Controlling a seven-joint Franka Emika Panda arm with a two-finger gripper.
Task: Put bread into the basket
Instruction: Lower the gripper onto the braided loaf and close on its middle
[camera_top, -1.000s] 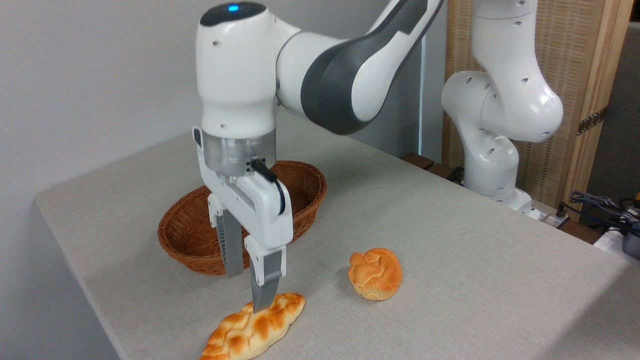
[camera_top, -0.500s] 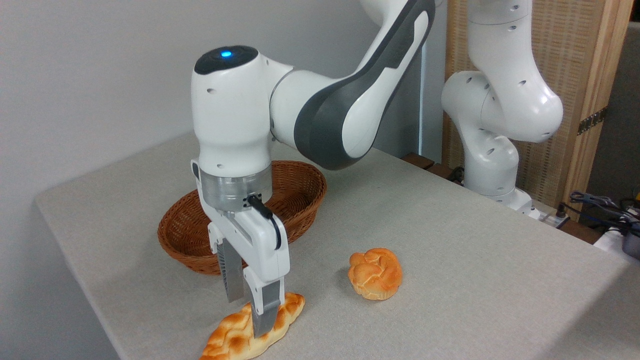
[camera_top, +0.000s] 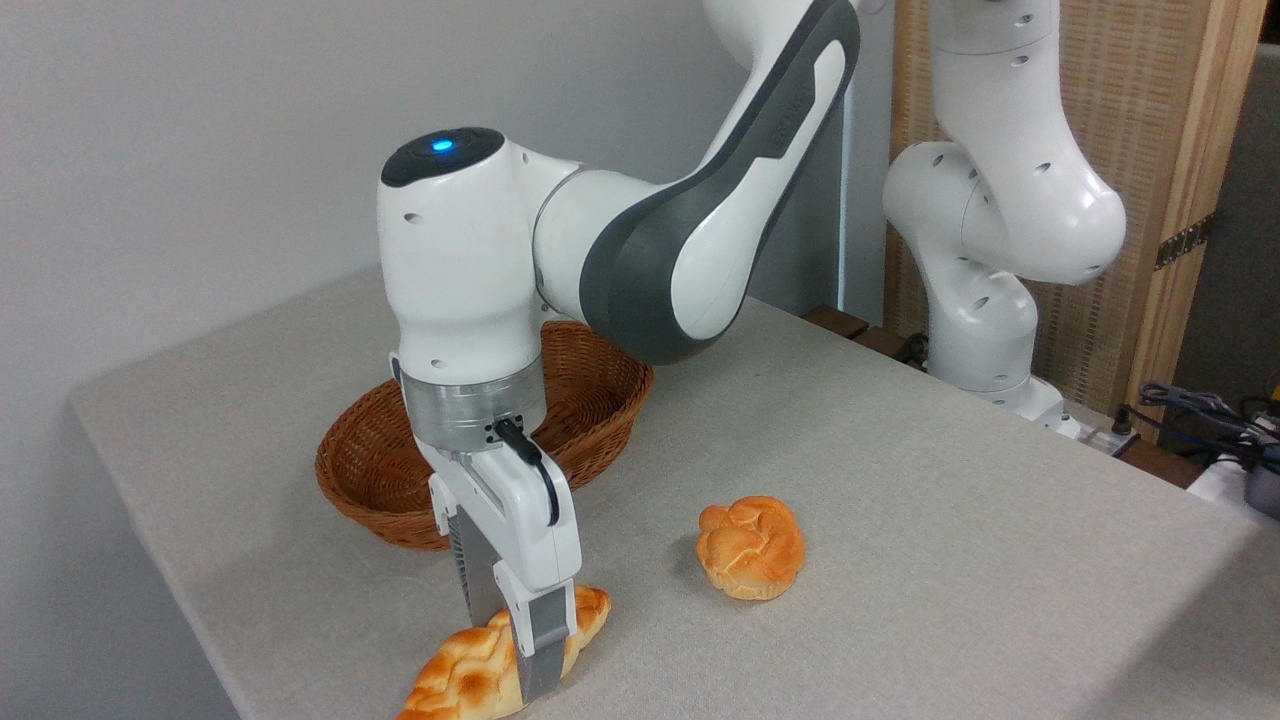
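A robotics lab or test room is showing here. A white robot arm (camera_top: 620, 230) is standing bolted at the far right edge of a grey cloth-covered table (camera_top: 900, 480), and loose cables (camera_top: 1200, 410) with a power strip are lying just beyond that edge. A plain grey wall is running behind the table, and a wooden slatted screen (camera_top: 1150, 120) is standing behind the arm's base.

No legible text, label, brand or number appears; faint embossed lettering on the robot arm's (camera_top: 700, 230) grey upper link is too blurred to read
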